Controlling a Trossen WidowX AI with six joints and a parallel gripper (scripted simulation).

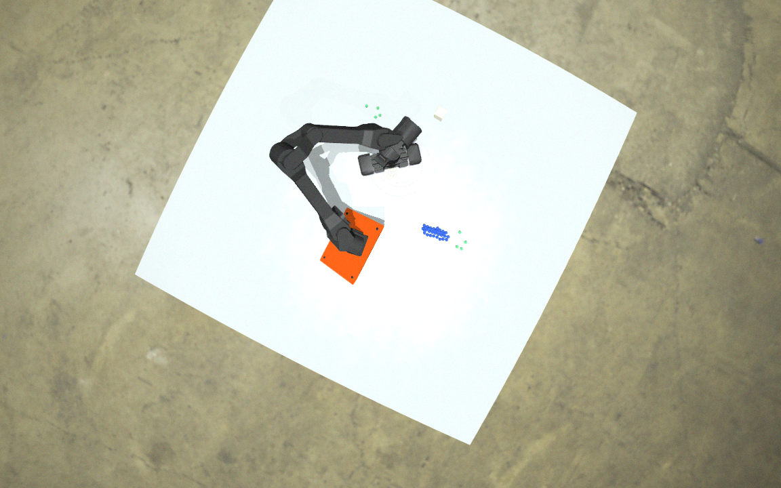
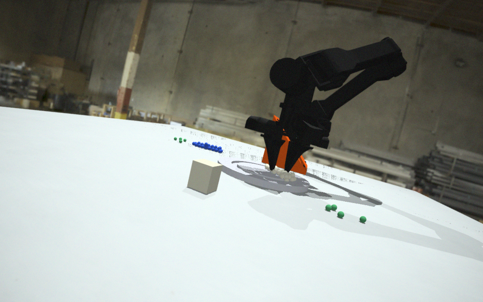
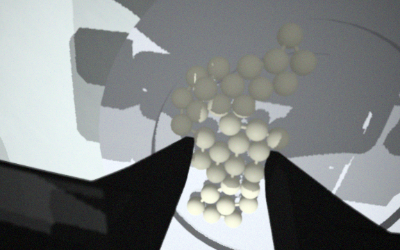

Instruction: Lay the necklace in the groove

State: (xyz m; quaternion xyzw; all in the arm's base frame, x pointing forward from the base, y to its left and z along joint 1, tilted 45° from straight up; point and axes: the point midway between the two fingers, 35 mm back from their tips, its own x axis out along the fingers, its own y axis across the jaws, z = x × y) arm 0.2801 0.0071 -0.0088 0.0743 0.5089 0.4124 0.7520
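overhead far, tabletop-level side, close-up wrist downward

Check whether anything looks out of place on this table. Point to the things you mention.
Yes, two things: the pearl bead necklace point(image 2: 291, 176) point(image 3: 238, 144) is bunched up on the round bead board point(image 1: 408, 184) point(image 2: 254, 183) point(image 3: 325, 125), not following its circular groove, and green beads point(image 1: 459, 232) point(image 2: 340, 214) lie loose in two scattered groups, possibly spilled.

Warehouse backdrop, bare concrete wall point(image 2: 228, 67).
Exterior view: striped pillar point(image 2: 130, 69) upper left, metal racking point(image 2: 463, 182) at right edge, bright patch far left. Top view: stained, cracked concrete floor point(image 1: 78, 376) surrounds white tabletop point(image 1: 247, 291) point(image 2: 85, 240).
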